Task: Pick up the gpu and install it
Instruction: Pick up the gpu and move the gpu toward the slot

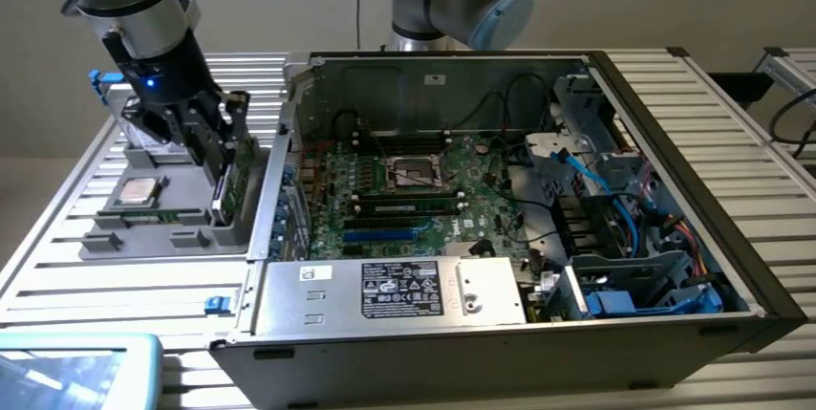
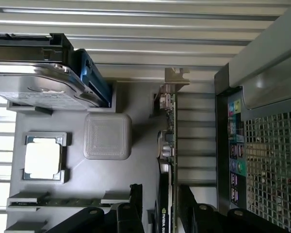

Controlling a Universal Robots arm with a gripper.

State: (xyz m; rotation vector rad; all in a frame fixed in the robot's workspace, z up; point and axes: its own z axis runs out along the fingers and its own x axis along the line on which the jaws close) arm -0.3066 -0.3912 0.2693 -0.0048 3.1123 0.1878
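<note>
At the near edge of the slatted aluminium counter (image 1: 115,295) lies one flat thing with a light blue rim (image 1: 64,362). Behind it stands one open black computer case (image 1: 752,276), with one silver power supply box (image 1: 396,291) at its near side and one green mainboard (image 1: 382,185) deeper inside.

Just beside the case, on the exterior view's left, sits one grey plastic tray (image 1: 166,243). It carries four parts:
- one narrow green memory stick (image 1: 140,217)
- one square silver processor (image 1: 138,191)
- one silver hard drive (image 2: 34,90)
- one gpu, a green card with a black cooler (image 1: 232,181)

The gpu stands on its long edge in the tray slot nearest the case wall, and its silver end bracket (image 2: 177,77) is at the far end. The room towards the case is narrow.

The black tool (image 2: 160,191) is lowered over the card. Its two fingers (image 2: 136,201) are apart, one on each face, and a gap is visible on the cooler side.
</note>
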